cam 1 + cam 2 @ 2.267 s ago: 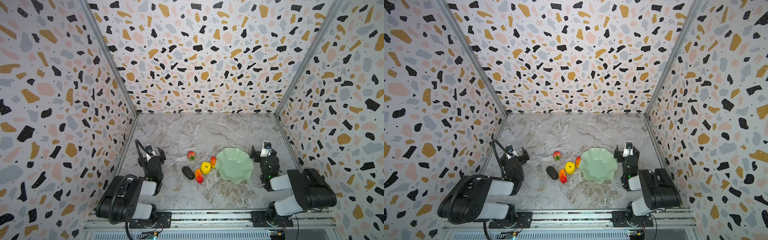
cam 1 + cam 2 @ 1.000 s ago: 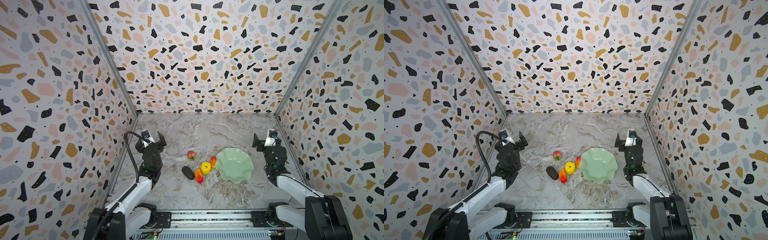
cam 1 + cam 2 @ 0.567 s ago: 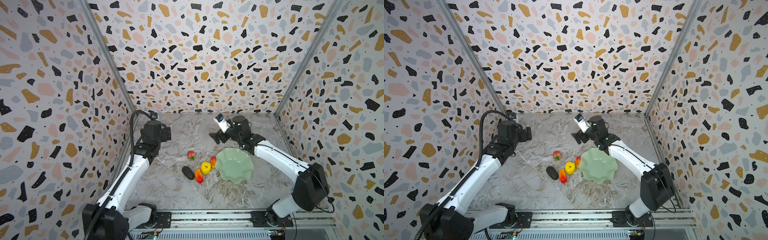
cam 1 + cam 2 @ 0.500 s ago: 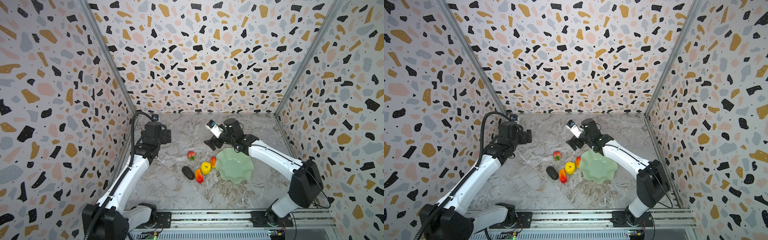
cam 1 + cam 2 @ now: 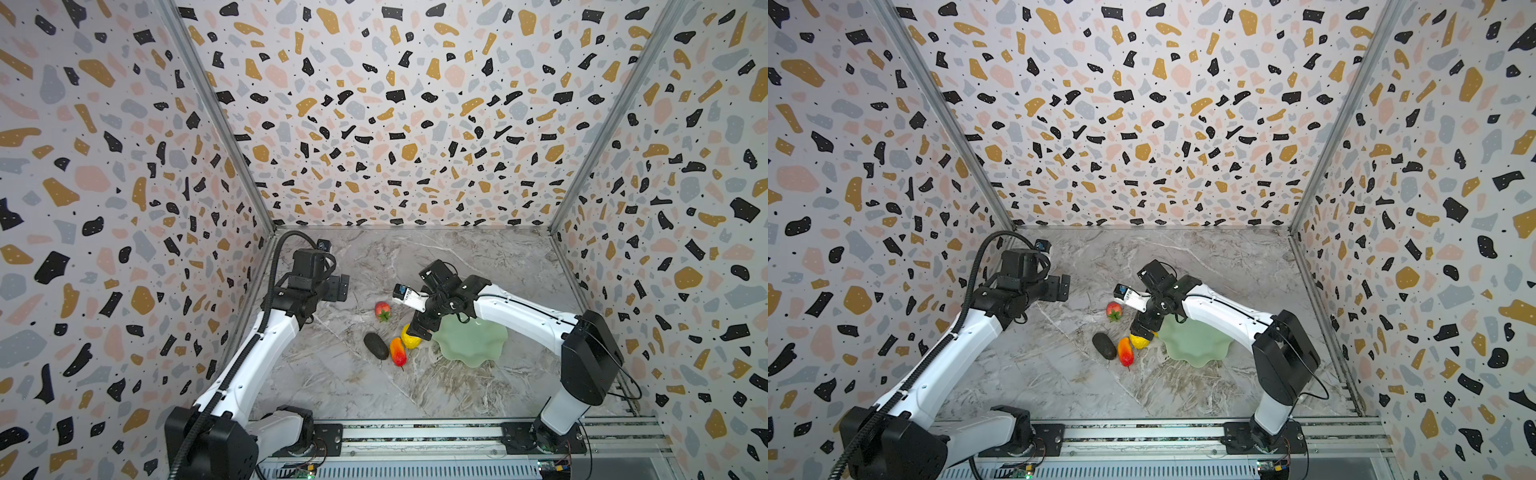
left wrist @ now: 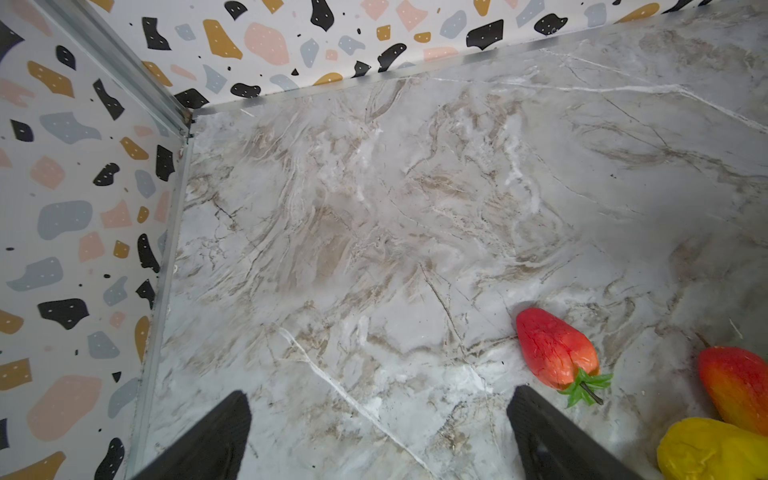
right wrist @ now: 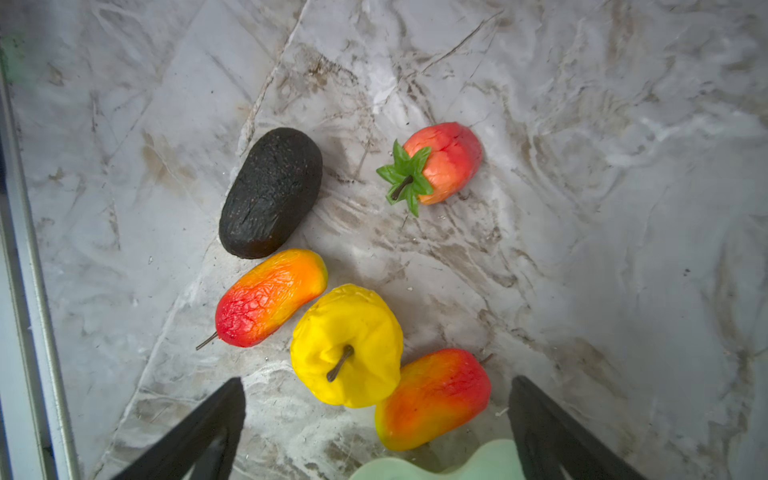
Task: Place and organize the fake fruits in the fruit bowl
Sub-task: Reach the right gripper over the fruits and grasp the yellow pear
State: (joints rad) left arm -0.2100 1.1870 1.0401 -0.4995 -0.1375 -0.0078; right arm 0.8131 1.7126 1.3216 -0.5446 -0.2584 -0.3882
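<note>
You are looking at the right gripper (image 5: 419, 329) with its claw released: its black fingers (image 7: 555, 432) are standing wide apart and are grasping nothing. Taking both top views as a clock face with twelve at the back wall, this gripper is hanging at the nine o'clock rim of the fruit bowl (image 5: 478, 347), over the lumpy yellow fruit (image 5: 409, 338).

All five fruits are lying on the marble tabletop (image 5: 332, 386), outside the bowl and on its nine o'clock side.
- The strawberry (image 5: 382, 309) is lying apart from the rest, at about eleven o'clock from the yellow fruit.
- The dark avocado (image 5: 375, 345) is sitting at the yellow fruit's nine o'clock.
- A mango (image 5: 397, 351) is lying between the avocado and the yellow fruit, just beside both.
- In the right wrist view a second mango (image 7: 434, 399) is leaning against the yellow fruit and lying just beside the bowl's wavy rim. In the top views the gripper is hiding it.

The left gripper (image 5: 338, 288) is hanging well apart from the fruits, at about ten o'clock from the strawberry. Its claw is also released, and its tips are framing bare marble in the left wrist view.
</note>
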